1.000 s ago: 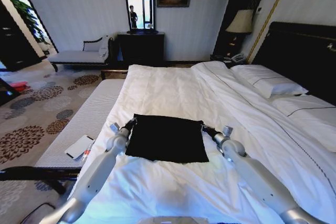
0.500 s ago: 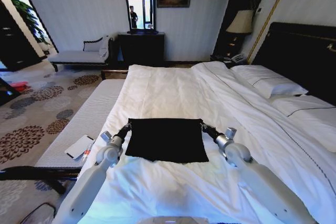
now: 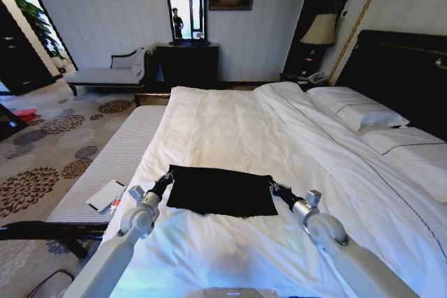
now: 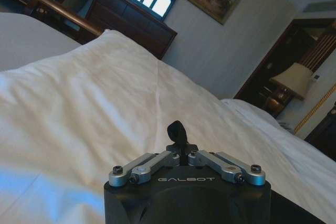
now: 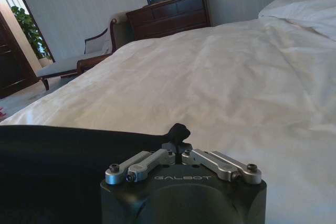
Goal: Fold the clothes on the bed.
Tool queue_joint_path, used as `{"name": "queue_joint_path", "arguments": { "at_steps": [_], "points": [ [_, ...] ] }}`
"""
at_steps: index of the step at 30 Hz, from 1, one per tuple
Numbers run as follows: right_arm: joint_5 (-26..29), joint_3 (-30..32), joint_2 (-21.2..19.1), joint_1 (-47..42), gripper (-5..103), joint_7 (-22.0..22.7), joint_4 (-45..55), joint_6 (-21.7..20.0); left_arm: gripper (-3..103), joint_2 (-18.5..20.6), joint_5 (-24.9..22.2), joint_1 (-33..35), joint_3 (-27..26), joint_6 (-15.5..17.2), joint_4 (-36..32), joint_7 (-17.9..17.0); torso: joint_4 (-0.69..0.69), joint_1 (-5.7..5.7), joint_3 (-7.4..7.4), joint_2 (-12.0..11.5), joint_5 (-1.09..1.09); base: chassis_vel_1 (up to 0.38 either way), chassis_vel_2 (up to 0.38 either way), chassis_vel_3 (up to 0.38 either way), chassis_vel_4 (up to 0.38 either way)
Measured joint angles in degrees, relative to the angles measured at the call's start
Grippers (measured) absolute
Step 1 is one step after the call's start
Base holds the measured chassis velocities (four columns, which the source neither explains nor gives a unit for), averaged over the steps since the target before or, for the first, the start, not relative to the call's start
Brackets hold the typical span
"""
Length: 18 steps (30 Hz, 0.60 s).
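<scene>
A black soft-fabric T-shirt point(image 3: 221, 190) lies as a flat, wide dark rectangle on the near part of the large bed with its white duvet point(image 3: 230, 127), white pillows and tall dark wooden headboard. The left gripper point(image 3: 166, 176) sits at the shirt's far left corner, low on the duvet, and in the left wrist view its black fingers point(image 4: 177, 132) are drawn together to a single tip; whether fabric is pinched between them cannot be told. The right gripper point(image 3: 272, 186) sits at the shirt's far right corner, and in the right wrist view its fingers point(image 5: 178, 131) are likewise pressed together right at the edge of the black cloth point(image 5: 63, 156), which spreads out beside it; a grip on the cloth cannot be confirmed. Both arms reach forward from the near edge, one on each side of the shirt.
</scene>
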Motion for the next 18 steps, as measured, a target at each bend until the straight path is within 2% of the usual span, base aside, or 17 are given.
{"name": "queue_joint_path", "arguments": {
  "at_steps": [18],
  "points": [
    [-4.2, 0.9, 0.8, -5.0, 1, -1.5, 0.5, 1.1, 2, -0.8, 3.2, 4.8, -0.1, -1.5, -0.6, 0.3, 0.00, 0.00, 0.00, 0.0, 0.00, 0.000, 0.000, 0.000, 0.000]
  ]
}}
